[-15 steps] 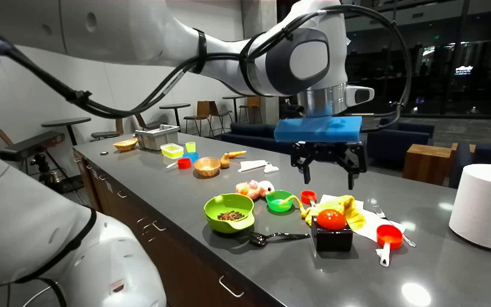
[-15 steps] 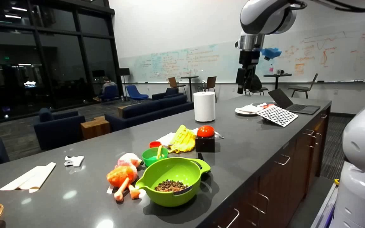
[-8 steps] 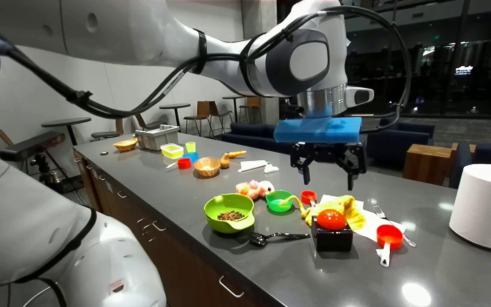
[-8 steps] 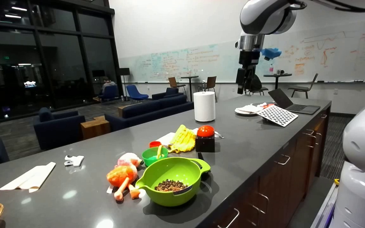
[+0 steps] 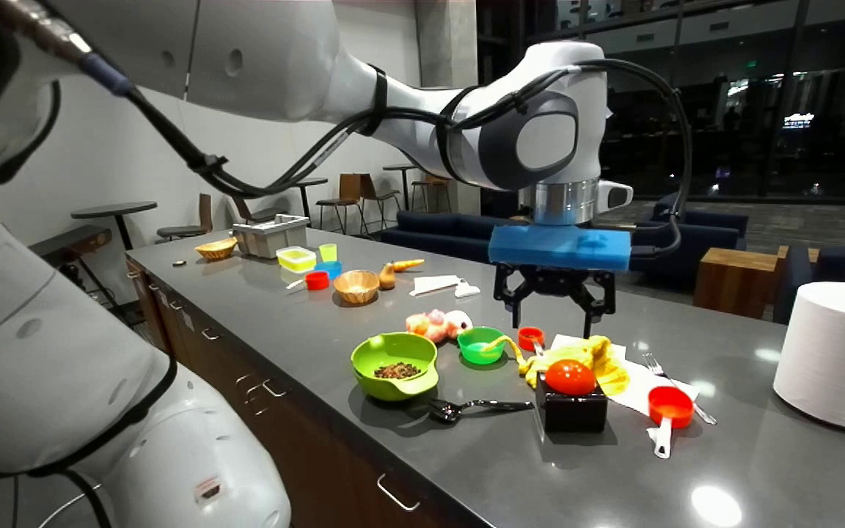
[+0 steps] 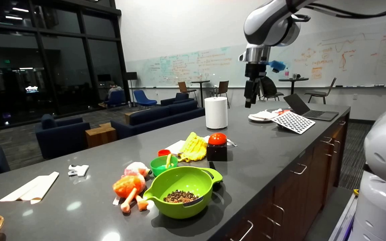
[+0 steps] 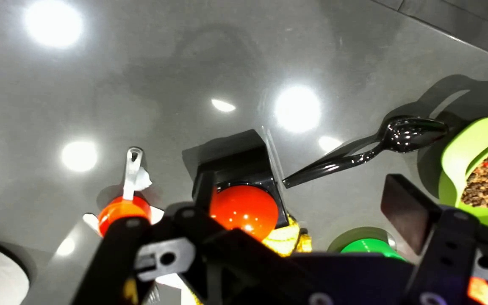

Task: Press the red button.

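Note:
The red button (image 5: pixel 570 377) is a glossy round cap on a black box base (image 5: pixel 575 415) on the dark counter. It also shows in an exterior view (image 6: pixel 217 138) and in the wrist view (image 7: pixel 246 209), where a finger partly covers it. My gripper (image 5: pixel 551 330) is above the counter, higher than the button and apart from it. Its fingers are spread with nothing between them. In an exterior view the gripper (image 6: pixel 248 104) hangs above and right of the button. In the wrist view the button lies near the left finger of the gripper (image 7: pixel 303 199).
A yellow knit cloth (image 5: pixel 613 370) lies behind the button. A black spoon (image 5: pixel 485 405), a lime green bowl (image 5: pixel 386 389), a green cup (image 5: pixel 480 356) and a red measuring cup (image 5: pixel 670 405) are nearby. A paper towel roll (image 5: pixel 829 359) stands further off, near a fork (image 5: pixel 686 396).
The arm has moved lower, and the gripper has shifted slightly left in both exterior views. The fingers stay apart. The button and the other objects have not moved.

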Available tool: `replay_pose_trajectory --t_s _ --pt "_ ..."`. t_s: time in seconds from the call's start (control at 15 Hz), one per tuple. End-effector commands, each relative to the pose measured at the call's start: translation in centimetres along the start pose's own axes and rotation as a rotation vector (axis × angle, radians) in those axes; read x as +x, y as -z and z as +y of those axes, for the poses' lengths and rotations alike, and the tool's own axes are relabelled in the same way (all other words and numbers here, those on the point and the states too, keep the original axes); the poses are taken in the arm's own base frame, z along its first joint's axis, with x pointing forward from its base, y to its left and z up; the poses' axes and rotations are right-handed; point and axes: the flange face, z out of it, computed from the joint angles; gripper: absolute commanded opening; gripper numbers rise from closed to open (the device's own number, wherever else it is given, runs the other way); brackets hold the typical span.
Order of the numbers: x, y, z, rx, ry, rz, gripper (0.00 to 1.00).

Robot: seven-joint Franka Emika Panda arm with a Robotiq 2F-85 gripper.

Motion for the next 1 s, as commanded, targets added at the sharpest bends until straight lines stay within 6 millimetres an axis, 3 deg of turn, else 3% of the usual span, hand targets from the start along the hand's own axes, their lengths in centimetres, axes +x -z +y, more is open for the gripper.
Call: replay_pose_trajectory --t_s 0.0,0.67,0.93 --pt "2.9 -1.1 1.6 0.051 0.059 0.003 1.00" --pt "11.5 -3.7 2.9 0.133 0.145 -0.013 1.00" --pt "13.5 -5.1 3.0 0.183 0.120 -0.034 1.00"
